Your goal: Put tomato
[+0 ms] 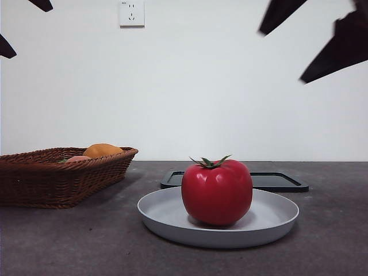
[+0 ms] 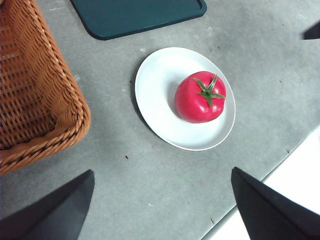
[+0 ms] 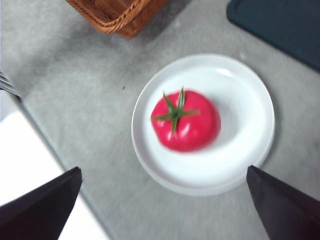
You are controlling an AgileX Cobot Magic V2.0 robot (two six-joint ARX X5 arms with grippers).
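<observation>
The red tomato (image 1: 217, 191) with a green spiky stem stands upright on a pale grey plate (image 1: 276, 221) in the middle of the table. It also shows in the left wrist view (image 2: 201, 97) and the right wrist view (image 3: 186, 121), on the plate (image 2: 155, 80) (image 3: 245, 100). My right gripper (image 3: 162, 210) is open and empty, high above the plate; it shows as dark jaws at the front view's upper right (image 1: 313, 34). My left gripper (image 2: 162, 207) is open and empty, high above the table.
A brown wicker basket (image 1: 40, 178) at the left holds an orange fruit (image 1: 102, 150) and a peach-coloured fruit (image 1: 77, 159). A flat black tray (image 1: 276, 181) lies behind the plate. The table's front edge shows in both wrist views.
</observation>
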